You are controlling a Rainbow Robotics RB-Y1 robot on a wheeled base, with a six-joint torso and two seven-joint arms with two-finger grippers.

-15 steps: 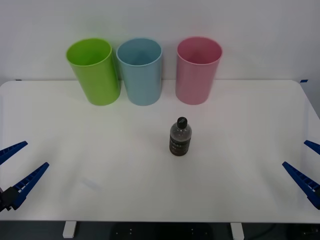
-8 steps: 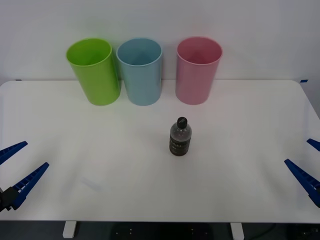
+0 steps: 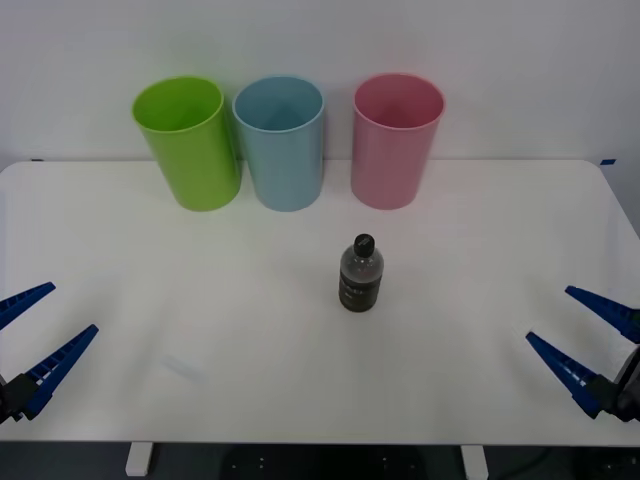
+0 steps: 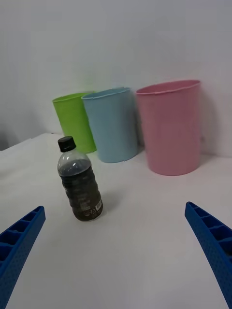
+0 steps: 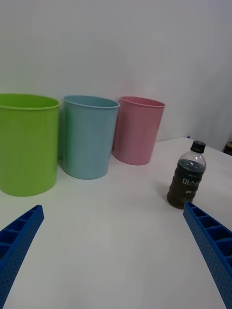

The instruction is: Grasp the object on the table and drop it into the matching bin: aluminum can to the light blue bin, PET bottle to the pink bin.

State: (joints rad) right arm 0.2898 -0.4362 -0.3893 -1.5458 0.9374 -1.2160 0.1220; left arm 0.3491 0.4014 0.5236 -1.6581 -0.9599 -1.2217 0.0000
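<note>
1. Your left hand [image 3: 28, 340] sits at the lower left corner of the front view, high over the near edge of the desk [image 3: 200, 300], its blue fingers spread wide and holding nothing.
2. Your right hand [image 3: 583, 335] sits at the lower right of that view, also over the near edge, fingers wide apart and empty.
3. The PET bottle [image 3: 360, 273] stands upright just right of the frame's centre, black cap on top, well apart from both hands.
4. Past it, along the desk's far edge in the upper part of the frame, you see three bins in a row: the lime green bin [image 3: 189, 142] at left, the light blue bin [image 3: 281, 141] in the middle, and the pink bin [image 3: 394, 139] at right, nearest the bottle.
</note>
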